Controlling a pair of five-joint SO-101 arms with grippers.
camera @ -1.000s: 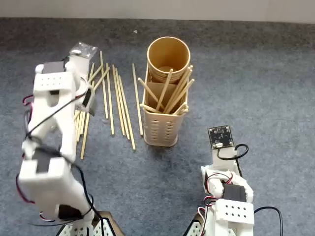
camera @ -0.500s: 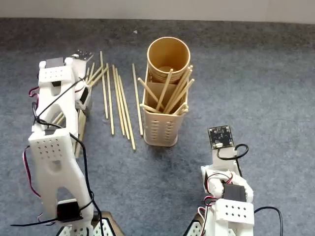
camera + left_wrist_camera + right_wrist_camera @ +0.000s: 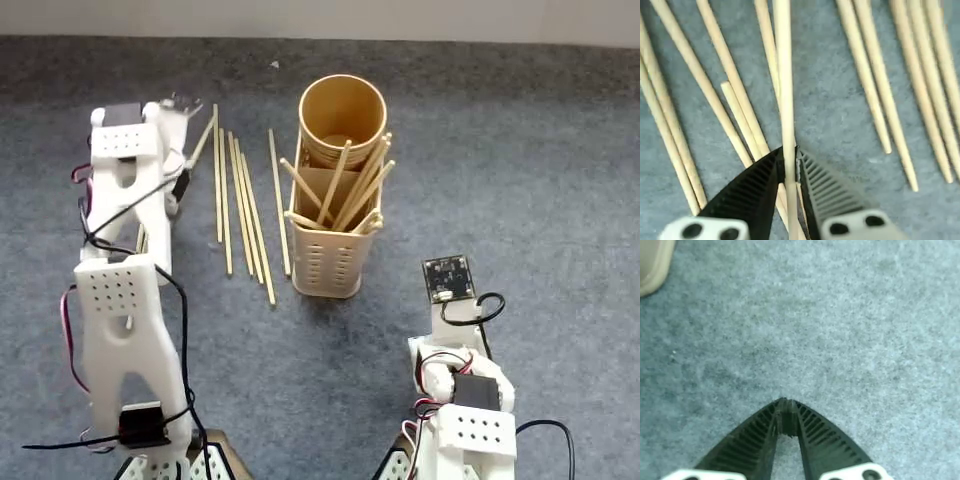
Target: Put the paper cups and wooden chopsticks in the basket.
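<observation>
A tan slotted basket (image 3: 328,262) stands mid-table, with a paper cup (image 3: 343,112) in its far end and several wooden chopsticks (image 3: 352,195) leaning inside. More loose chopsticks (image 3: 245,210) lie on the grey carpet to its left. My left gripper (image 3: 788,155) hangs low over this pile, shut on one chopstick (image 3: 785,90) that runs straight out from between its fingers. In the high view the left arm (image 3: 125,190) covers the pile's left part. My right gripper (image 3: 786,412) is shut on nothing, just above bare carpet near the basket's front right.
The right arm (image 3: 455,390) sits folded at the front right, with its wrist camera (image 3: 447,278) facing down. A corner of the basket (image 3: 652,262) shows in the right wrist view. Open carpet lies right of and behind the basket.
The left arm has straightened, and its wrist has lowered a little onto the loose chopsticks. The right arm, the basket and the cup have not moved.
</observation>
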